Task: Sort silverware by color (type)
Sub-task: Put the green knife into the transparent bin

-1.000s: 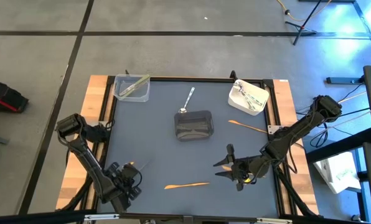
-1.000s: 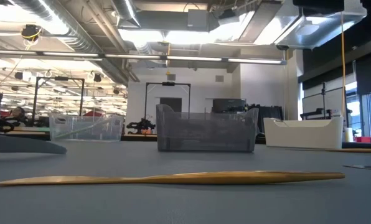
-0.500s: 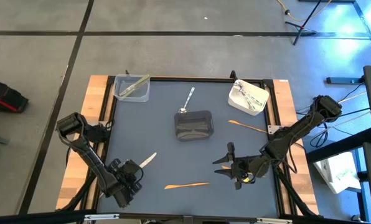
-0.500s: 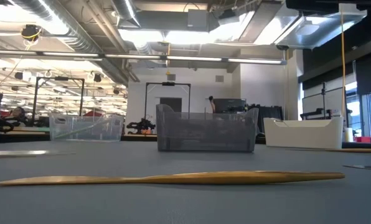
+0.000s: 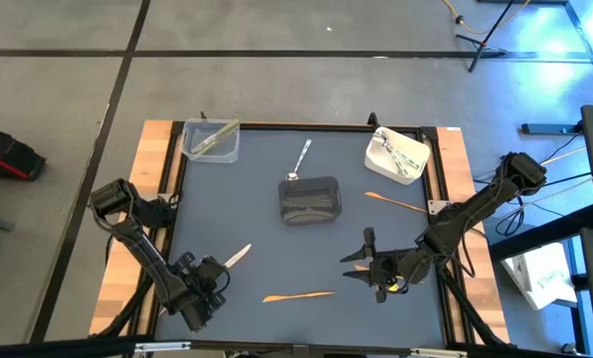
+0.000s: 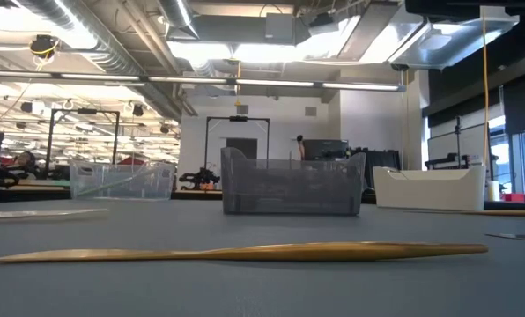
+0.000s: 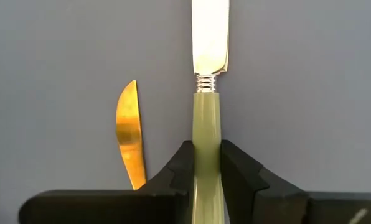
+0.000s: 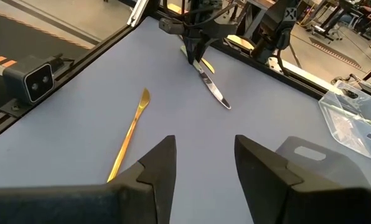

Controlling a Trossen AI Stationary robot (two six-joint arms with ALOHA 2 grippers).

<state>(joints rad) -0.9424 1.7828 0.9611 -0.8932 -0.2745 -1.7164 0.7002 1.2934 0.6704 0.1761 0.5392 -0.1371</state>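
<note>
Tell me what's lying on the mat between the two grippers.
In the high view, an orange utensil lies on the mat between the left gripper, shut on a green-handled knife, and the open right gripper.

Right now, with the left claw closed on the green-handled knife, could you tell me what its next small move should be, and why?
Probably lift it straight up. The left claw already pinches the green-handled knife by its handle, and the gold knife lies close beside it, so rising first avoids dragging either. The clear container holding a green utensil seems the likely destination.
</note>
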